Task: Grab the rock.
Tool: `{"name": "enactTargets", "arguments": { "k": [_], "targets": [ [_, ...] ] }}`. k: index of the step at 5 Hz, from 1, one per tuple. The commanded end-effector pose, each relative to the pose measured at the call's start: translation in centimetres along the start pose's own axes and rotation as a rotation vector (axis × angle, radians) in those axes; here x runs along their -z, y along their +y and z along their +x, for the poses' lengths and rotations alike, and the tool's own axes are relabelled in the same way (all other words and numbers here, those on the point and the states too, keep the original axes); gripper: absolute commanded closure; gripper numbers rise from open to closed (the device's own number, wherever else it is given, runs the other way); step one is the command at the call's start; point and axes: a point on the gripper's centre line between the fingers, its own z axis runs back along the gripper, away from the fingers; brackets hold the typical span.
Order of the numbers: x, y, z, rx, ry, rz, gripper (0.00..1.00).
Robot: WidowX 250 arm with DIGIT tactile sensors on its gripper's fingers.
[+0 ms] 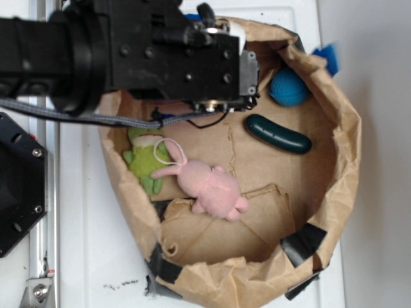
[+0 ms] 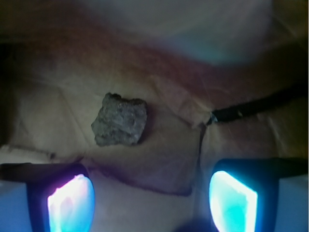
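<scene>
In the wrist view a rough grey rock (image 2: pixel 119 120) lies on crumpled brown paper, ahead of my gripper (image 2: pixel 152 200) and a little left of its midline. My gripper is open, its two glowing pads (image 2: pixel 70 205) wide apart with only paper between them, clear of the rock. In the exterior view the black arm and gripper body (image 1: pixel 192 58) hang over the upper left of the paper bag (image 1: pixel 334 192), and the rock is hidden beneath them.
Inside the bag lie a blue ball (image 1: pixel 288 87) at the upper right, a dark green cucumber toy (image 1: pixel 277 134), a pink plush bunny (image 1: pixel 209 187) and a green plush (image 1: pixel 146 158). A black cable shows against the paper right of the rock. Bag walls rise all round.
</scene>
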Motion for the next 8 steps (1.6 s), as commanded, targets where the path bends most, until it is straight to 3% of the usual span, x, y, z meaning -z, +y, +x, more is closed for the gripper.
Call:
{"name": "enactTargets", "arguments": {
  "k": [1,4,6,8],
  "targets": [
    [0.1,0.3,1.2,-0.053,-0.091,-0.046,0.00],
    [1.3,-0.1,0.9,-0.045,-0.131,-0.032,0.00],
    [1.7,-2.1,4.5,-0.074,-0.136,-0.049,0.00],
    [3.7,-3.5,4.9,-0.086,-0.156,-0.056,0.00]
  ]
}}
